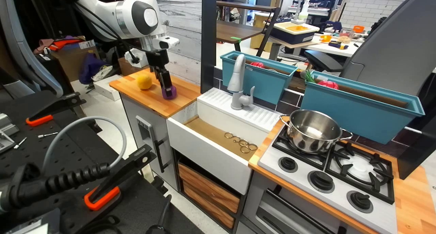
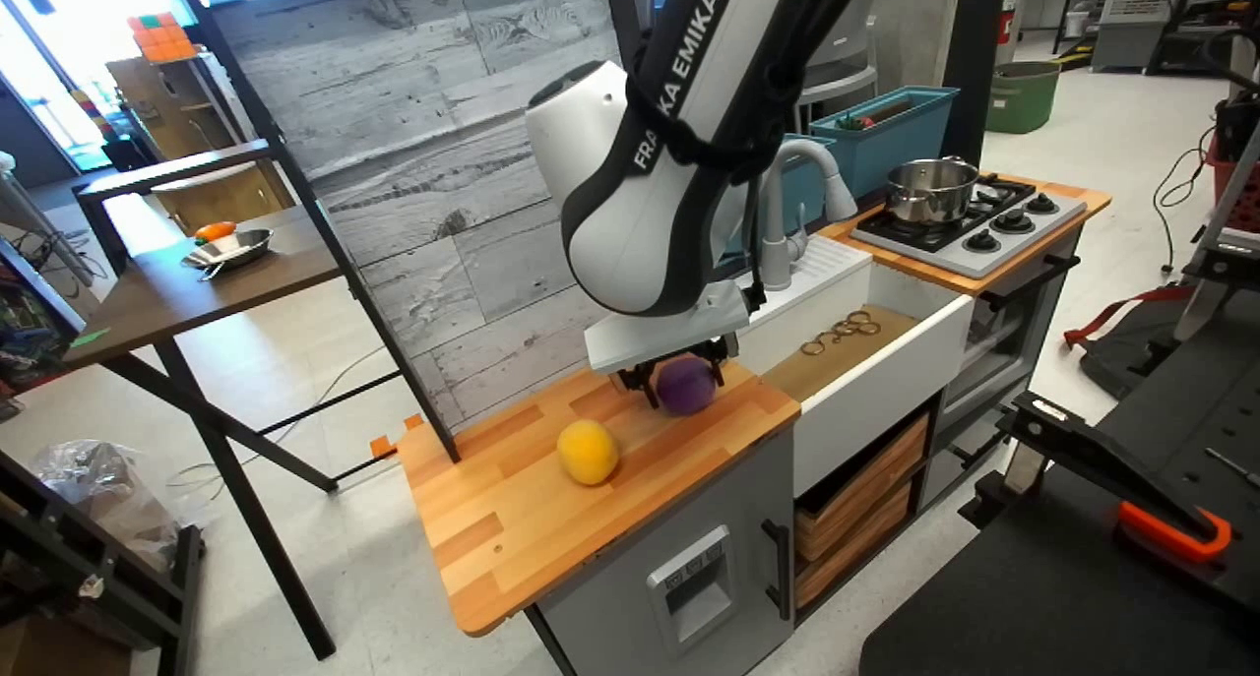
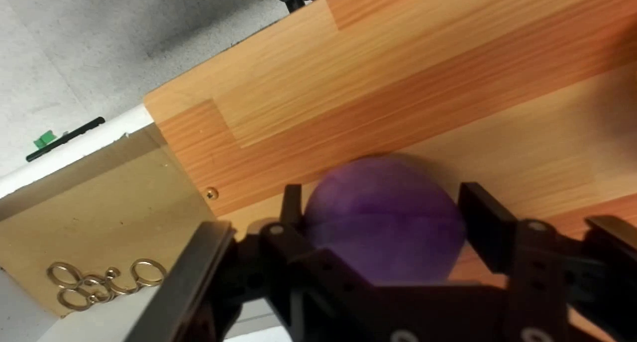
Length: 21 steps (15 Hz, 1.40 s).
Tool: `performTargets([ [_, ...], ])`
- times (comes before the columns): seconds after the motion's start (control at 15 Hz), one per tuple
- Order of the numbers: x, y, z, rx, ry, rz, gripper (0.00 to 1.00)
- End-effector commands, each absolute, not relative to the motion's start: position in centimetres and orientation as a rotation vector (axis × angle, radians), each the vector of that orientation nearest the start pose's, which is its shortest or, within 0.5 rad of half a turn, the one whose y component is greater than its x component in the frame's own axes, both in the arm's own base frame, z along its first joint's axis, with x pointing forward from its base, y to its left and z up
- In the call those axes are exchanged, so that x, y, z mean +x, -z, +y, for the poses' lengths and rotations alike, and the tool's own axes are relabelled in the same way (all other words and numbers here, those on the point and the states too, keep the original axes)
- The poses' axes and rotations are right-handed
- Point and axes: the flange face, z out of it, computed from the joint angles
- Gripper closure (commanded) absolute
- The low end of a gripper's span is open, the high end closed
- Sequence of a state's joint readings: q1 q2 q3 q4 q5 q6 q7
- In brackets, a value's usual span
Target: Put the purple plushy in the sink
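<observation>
Two balls showed at the wooden counter (image 2: 472,558) in both exterior views: the purple plushy (image 3: 383,247) and, apart from it, a yellow ball (image 2: 588,452). Plushy was at the end of that counter by the sink (image 1: 207,155), outside the basin, between the fingers (image 3: 485,222) of the gripper (image 3: 380,200). Gripper pointed down and stood parted to about the ball's own width; in the wrist view a finger was at either flank, still closing, the plushy not yet held between them. The wood still bore its weight. The white arm (image 1: 109,14) hung overhead.

Yellow one sat on the same counter, clear of plushy and fingers, on the side away from the sink.

Sink had a white front and a tan floor. Metal rings (image 1: 242,143) lay clustered on that floor, toward the end by the stove (image 1: 302,172). A grey faucet (image 1: 236,82) stood upright at the basin's back edge, curved over at the top.

A steel pot (image 1: 313,140) stood on the stove, on the part nearer the sink. Teal bins (image 1: 351,108), two of them, stood in a row behind, each with something red (image 1: 327,85) in it
</observation>
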<state>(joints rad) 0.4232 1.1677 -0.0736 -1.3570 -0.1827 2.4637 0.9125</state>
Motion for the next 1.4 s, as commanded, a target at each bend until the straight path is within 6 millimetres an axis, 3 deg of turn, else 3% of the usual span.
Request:
performTargets([
  [0.0, 66.0, -0.2, 25.0, -3.291, 0.09, 0.654, 0.49],
  [0.2, 66.6, -1.1, 24.2, -3.303, 0.086, 0.672, 0.71],
  [0.53, 67.0, -3.7, 21.8, -3.29, 0.02, 0.635, 0.97],
  [0.8, 66.5, -5.9, 17.6, -3.283, -0.035, 0.673, 0.94],
  [1.0, 64.9, -6.7, 13.7, -3.266, -0.117, 0.792, 0.94],
  [1.13, 63.7, -6.2, 11.5, -3.255, -0.168, 0.879, 0.94],
  [1.33, 62.8, -3.9, 8.7, -3.218, -0.198, 1.04, 0.94],
])
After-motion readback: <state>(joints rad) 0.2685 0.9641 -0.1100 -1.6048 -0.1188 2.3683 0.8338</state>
